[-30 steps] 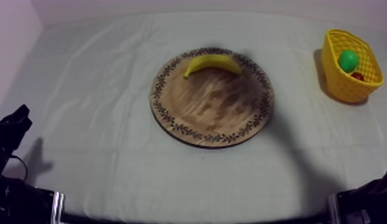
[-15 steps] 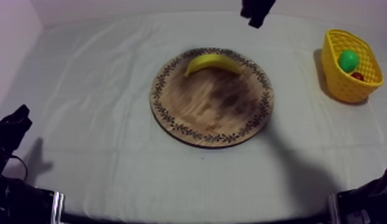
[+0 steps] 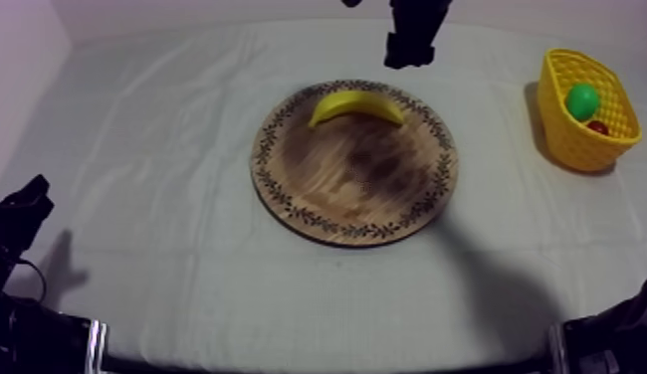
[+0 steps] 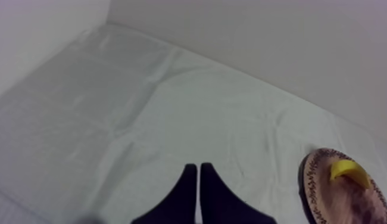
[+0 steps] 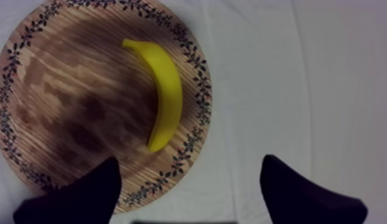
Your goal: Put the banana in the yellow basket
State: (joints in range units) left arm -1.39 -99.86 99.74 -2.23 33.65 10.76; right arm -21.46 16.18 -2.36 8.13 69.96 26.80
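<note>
The yellow banana (image 3: 355,103) lies curved on the far part of the round wooden board (image 3: 357,194), near its patterned rim. My right gripper (image 3: 407,55) hangs above the cloth just beyond the board's far edge. In the right wrist view its two black fingers (image 5: 83,190) stand wide apart, open, one over the board's edge and one over the cloth, with the banana (image 5: 166,95) lying beneath and ahead of them, untouched. My left gripper (image 3: 24,199) rests low at the table's left side, its fingers (image 4: 190,184) together as a narrow wedge. The yellow basket (image 3: 564,134) stands at the far right.
Inside the basket lie a green fruit (image 3: 582,100) and a small red fruit (image 3: 597,126). From the left wrist view the board (image 4: 315,190) and banana (image 4: 349,171) show far off across bare cloth. A pale wall runs behind the table.
My right arm has come in over the table's far edge and moved down toward the board's far rim. The banana, the basket and my left arm have stayed put.
</note>
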